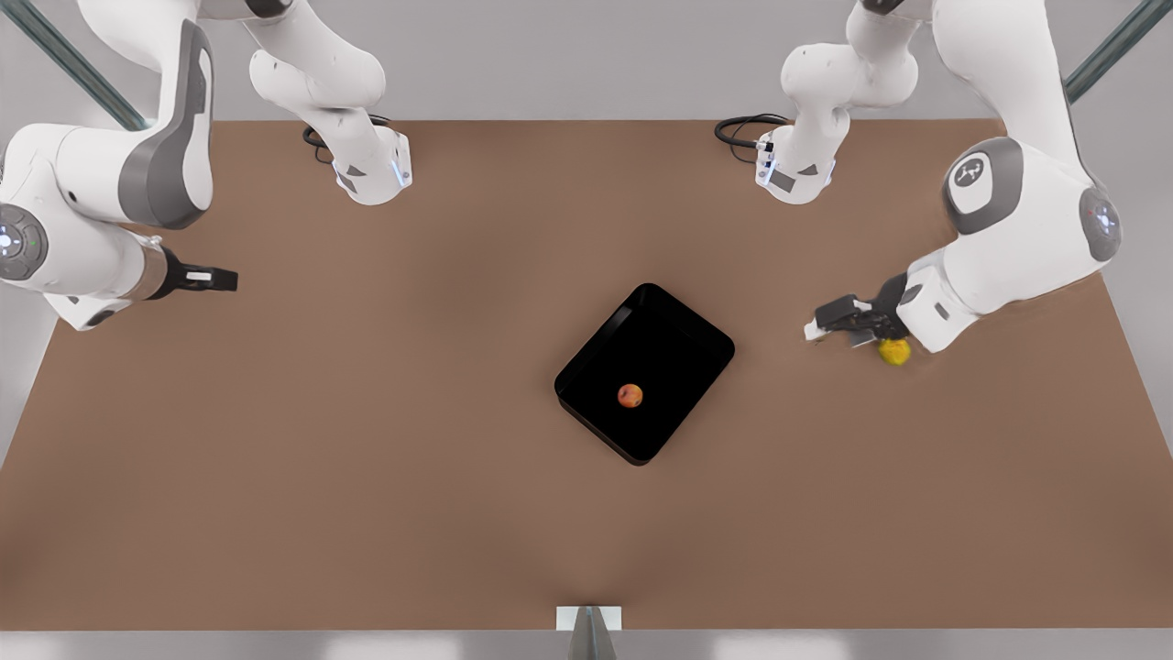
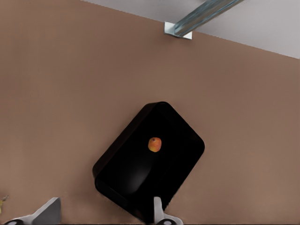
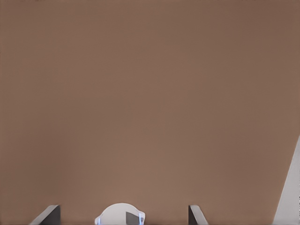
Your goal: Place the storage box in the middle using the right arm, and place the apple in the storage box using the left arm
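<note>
Across the brown table, two white arms reach from the far edge. Mid-table sits the black box, skewed to the table's edges, with the apple resting loose on its floor. Left gripper, at the front view's right, hangs near the box beside a yellow-green fruit, fingers spread, holding nothing. Right gripper, at the front view's left, waits well apart from the box, fingers apart, empty.
</note>
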Controlling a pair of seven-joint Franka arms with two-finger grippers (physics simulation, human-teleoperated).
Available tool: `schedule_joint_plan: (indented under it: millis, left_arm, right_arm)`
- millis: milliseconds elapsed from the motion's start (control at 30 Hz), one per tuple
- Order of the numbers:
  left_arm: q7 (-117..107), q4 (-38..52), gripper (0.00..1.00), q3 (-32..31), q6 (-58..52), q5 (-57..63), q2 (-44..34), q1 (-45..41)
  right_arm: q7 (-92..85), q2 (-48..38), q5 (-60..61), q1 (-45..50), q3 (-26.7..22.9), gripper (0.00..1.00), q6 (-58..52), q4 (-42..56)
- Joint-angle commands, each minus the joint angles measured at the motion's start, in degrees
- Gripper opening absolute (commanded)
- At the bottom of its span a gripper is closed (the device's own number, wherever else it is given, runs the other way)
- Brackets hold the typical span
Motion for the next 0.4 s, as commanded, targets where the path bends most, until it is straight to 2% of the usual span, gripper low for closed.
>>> schedule_joint_plan:
  millis: [0,67,133,233,367]
  left_arm:
    - [0.08,-0.32,1.00,-0.42,-0.49,19.58,-0.60,-1.61]
    - [2.54,2.49,0.96,-1.22,-8.76,19.50,0.45,-0.65]
    - [4.74,-0.06,0.99,-0.25,-4.81,19.50,-0.16,1.03]
    - [4.92,10.92,0.99,-0.25,-7.00,19.58,9.68,1.20]
    - [4.83,10.66,1.00,-0.16,-6.65,19.76,9.68,1.29]
  right_arm:
    - [0.00,-0.01,0.00,-0.17,0.00,1.00,-0.04,0.04]
    - [0.00,-0.01,0.00,-0.17,0.00,1.00,-0.04,-0.05]
    - [0.00,-0.01,0.00,-0.17,0.00,1.00,0.05,-0.05]
    - [0.00,0.07,0.00,-0.17,0.00,1.00,0.40,-0.05]
    - [0.00,0.07,0.00,-0.17,0.00,1.00,0.40,-0.05]
